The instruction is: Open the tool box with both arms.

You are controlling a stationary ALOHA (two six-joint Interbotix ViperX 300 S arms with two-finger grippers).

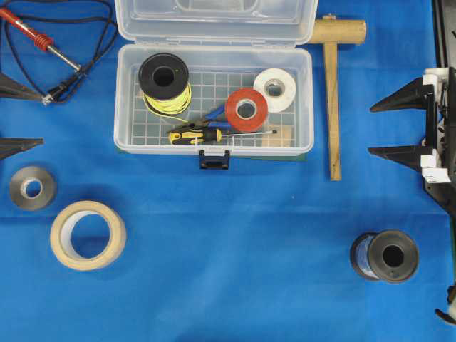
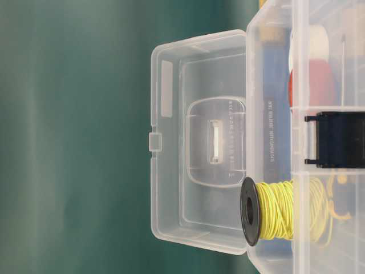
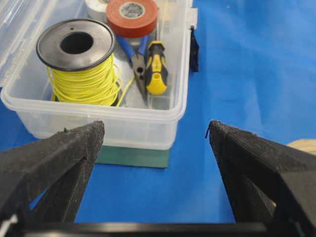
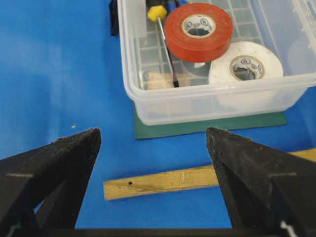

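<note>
The clear plastic tool box (image 1: 122, 107) stands open at the top middle, its lid (image 1: 214, 18) folded back and its black latch (image 1: 214, 159) hanging at the front. From table level the lid (image 2: 194, 142) stands clear of the base. Inside lie a yellow wire spool (image 1: 164, 83), red tape (image 1: 246, 109), white tape (image 1: 274, 88), a screwdriver (image 1: 206, 134) and pliers. My left gripper (image 1: 41, 119) is open at the left edge, apart from the box (image 3: 123, 129). My right gripper (image 1: 371, 129) is open to the right, past the mallet handle. Nothing sits between either pair of fingers (image 3: 155, 126) (image 4: 153, 131).
A wooden mallet (image 1: 333, 107) lies just right of the box, its handle (image 4: 163, 181) across my right gripper's front. A soldering iron (image 1: 39, 39) with its cable lies at the top left. Grey tape (image 1: 32, 187) and masking tape (image 1: 87, 234) sit lower left, a dark spool (image 1: 385, 256) lower right.
</note>
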